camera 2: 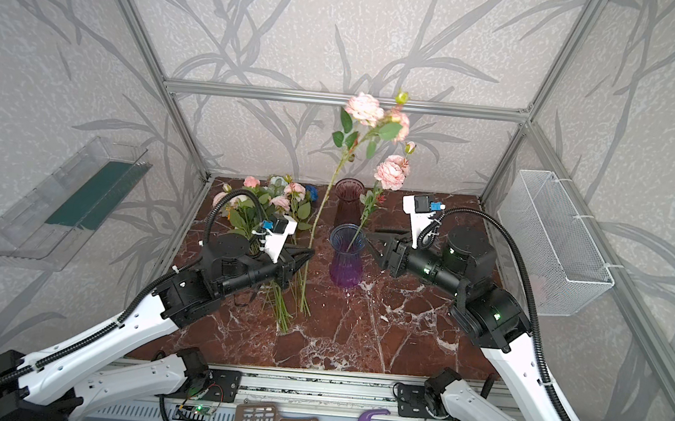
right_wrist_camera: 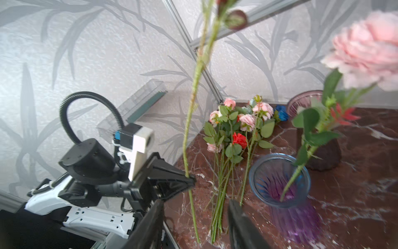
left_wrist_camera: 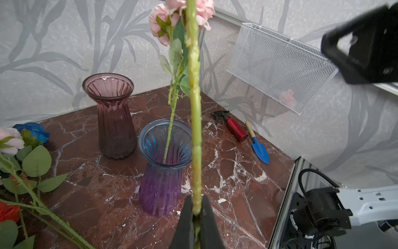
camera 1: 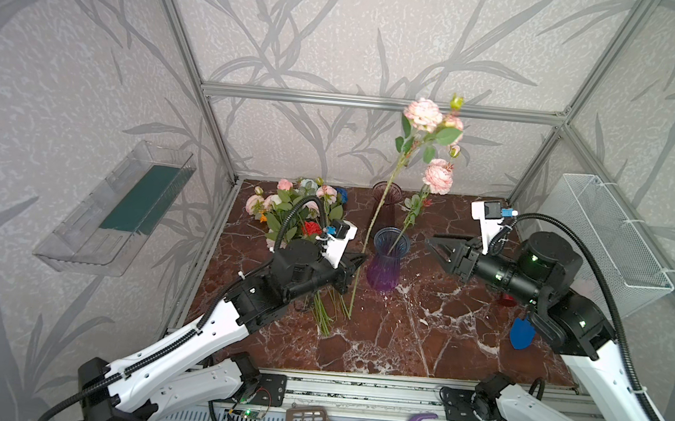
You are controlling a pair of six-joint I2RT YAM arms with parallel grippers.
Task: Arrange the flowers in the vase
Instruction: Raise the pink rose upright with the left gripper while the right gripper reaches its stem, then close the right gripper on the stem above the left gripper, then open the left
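red-brown marble tabletop is filling the lower middle of both top views, with white veins running across it. loose flowers are lying flat in a bunch at its left side, blooms up-frame, stems pointing down-frame. a blue-and-purple glass vase is standing upright near the middle. a dark purple vase is standing just above it in frame, bases apart. in the left wrist view, right of centre, a red spray bottle and a blue trowel are lying just beside each other by the wall. small white flecks are sitting near the vase base.
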